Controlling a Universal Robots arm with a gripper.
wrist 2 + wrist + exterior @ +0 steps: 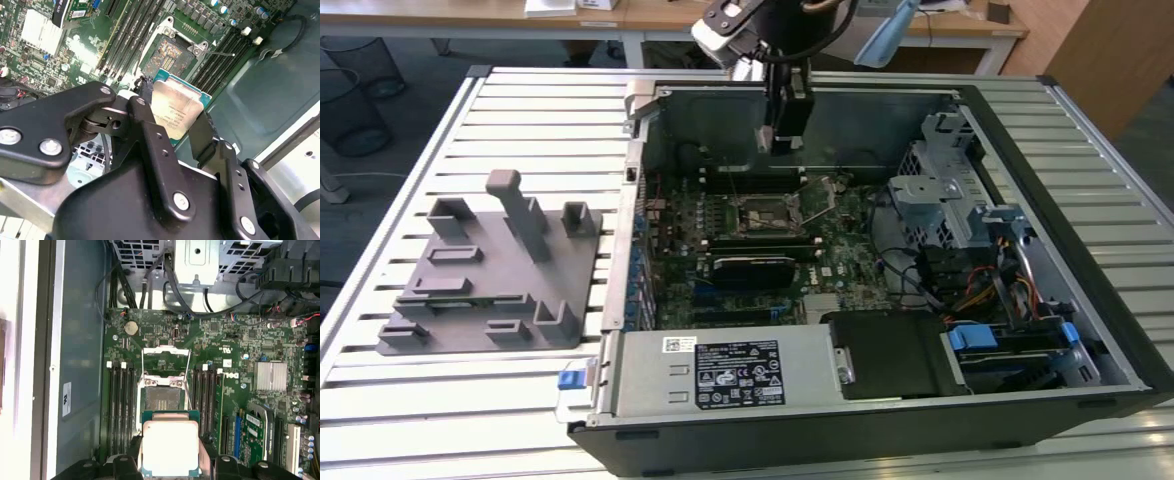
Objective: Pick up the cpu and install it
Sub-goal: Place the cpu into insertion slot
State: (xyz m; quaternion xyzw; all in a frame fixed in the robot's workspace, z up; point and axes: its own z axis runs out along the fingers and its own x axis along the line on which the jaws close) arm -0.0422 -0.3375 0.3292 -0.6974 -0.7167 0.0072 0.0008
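Fig.: Arm w/ pincer [783,142] lowered into an open PC case [1067,200] that lies on its side on a slatted metal bench [520,110].

(a) Exterior view. The pincer hangs vertically over the far part of the motherboard [854,255], tips above and just beyond the CPU socket [761,213]. To the exterior view's left, right beside the case, a grey plastic fixture [494,270] w/ upright posts and slots sits on the bench. The PSU [720,370] occupies the case's near edge; the drive cage [934,190] stands toward the exterior view's right.

(b) Both wrist views. The pincer [172,114] [171,456] is clamped on the cpu [177,106] [170,440], i.e. one black finger [145,107] on each of two opposite edges, silvery lid facing the cameras, green rim showing at the corners. The chip is held off the board, not seated: the socket [170,55] [161,400] lies just beyond it w/ its contact field bare. The socket's metal load plate [166,360] is swung open and the wire lever [188,385] is released. RAM slots [120,405] flank the socket on both sides. Also on the board: a finned heatsink [270,376] and a coin cell [131,328].
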